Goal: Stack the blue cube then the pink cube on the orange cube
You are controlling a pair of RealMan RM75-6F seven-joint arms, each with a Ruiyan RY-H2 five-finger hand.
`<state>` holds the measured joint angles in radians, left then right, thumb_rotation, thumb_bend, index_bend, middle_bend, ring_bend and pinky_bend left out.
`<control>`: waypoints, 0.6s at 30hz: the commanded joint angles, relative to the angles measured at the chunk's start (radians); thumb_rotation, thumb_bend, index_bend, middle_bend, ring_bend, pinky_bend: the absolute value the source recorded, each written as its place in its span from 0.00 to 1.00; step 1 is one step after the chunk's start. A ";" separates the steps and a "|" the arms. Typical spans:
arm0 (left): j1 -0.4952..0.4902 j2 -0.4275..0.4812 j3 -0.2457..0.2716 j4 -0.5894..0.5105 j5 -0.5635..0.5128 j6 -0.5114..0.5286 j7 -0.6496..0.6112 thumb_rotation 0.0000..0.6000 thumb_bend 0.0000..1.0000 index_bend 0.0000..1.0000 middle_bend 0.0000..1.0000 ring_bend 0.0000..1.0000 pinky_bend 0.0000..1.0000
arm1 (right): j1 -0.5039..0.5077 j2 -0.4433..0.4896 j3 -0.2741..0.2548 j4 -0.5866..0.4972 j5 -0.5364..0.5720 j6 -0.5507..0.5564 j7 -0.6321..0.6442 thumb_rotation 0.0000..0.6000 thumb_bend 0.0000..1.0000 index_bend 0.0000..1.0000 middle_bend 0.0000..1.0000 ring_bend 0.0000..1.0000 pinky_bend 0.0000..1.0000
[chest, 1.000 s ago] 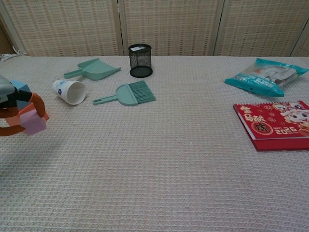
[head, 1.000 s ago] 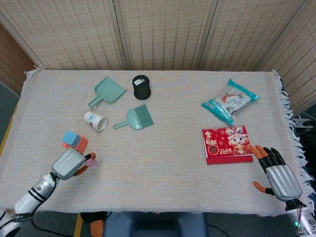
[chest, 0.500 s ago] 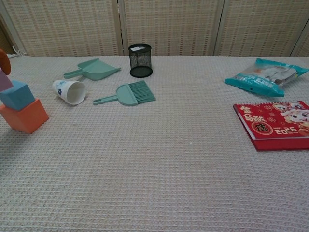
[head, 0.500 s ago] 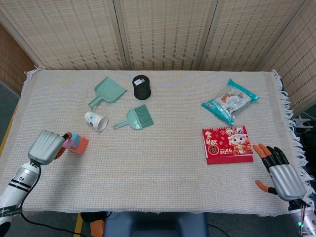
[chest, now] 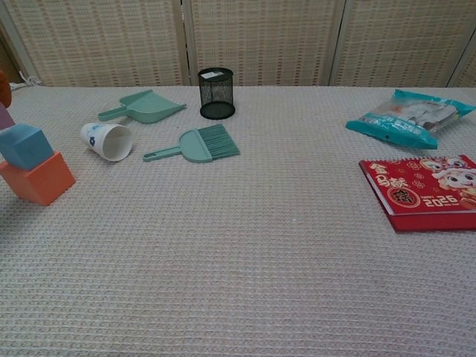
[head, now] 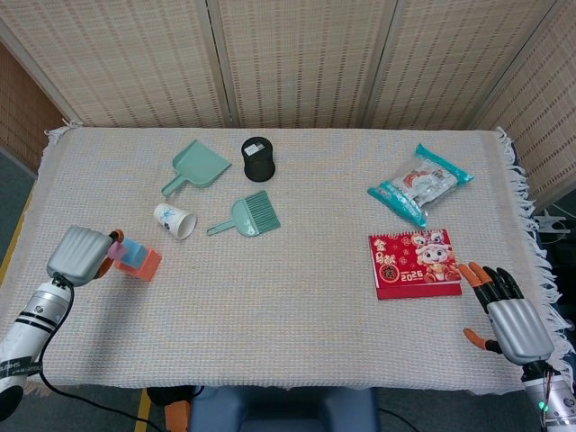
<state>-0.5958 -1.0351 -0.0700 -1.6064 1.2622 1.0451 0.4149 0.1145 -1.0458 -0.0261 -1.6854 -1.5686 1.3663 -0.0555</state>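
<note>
The blue cube sits on the orange cube at the table's left side. My left hand hovers just left of this stack, back of the hand facing up. It holds the pink cube, which shows only as a sliver at the left edge of the chest view, slightly above and left of the blue cube. My right hand hovers open near the front right edge, below the red calendar, holding nothing.
A paper cup lies on its side right of the stack. Behind it are a green dustpan and a black mesh cup, and right of it a green brush. A snack bag and red calendar lie at the right.
My left hand has carried the pink cube from in front of the stack up and leftward to its left side. The right hand has barely shifted.
</note>
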 commanded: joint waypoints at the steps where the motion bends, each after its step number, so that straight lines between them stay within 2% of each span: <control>1: -0.011 -0.012 -0.010 0.004 -0.025 -0.016 0.023 1.00 0.47 0.68 1.00 1.00 1.00 | -0.001 0.001 0.000 0.000 0.001 0.001 0.001 1.00 0.09 0.00 0.00 0.00 0.00; 8: -0.017 -0.033 -0.029 0.003 -0.062 -0.023 0.019 1.00 0.47 0.68 1.00 1.00 1.00 | -0.001 0.004 0.002 0.000 0.003 0.002 0.005 1.00 0.09 0.00 0.00 0.00 0.00; 18: -0.022 -0.068 -0.022 0.021 -0.058 -0.038 0.011 1.00 0.47 0.64 1.00 1.00 1.00 | -0.001 0.005 0.000 -0.002 0.001 0.002 0.003 1.00 0.09 0.00 0.00 0.00 0.00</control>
<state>-0.6165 -1.1017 -0.0924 -1.5864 1.2038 1.0084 0.4258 0.1130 -1.0407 -0.0261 -1.6869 -1.5679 1.3687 -0.0523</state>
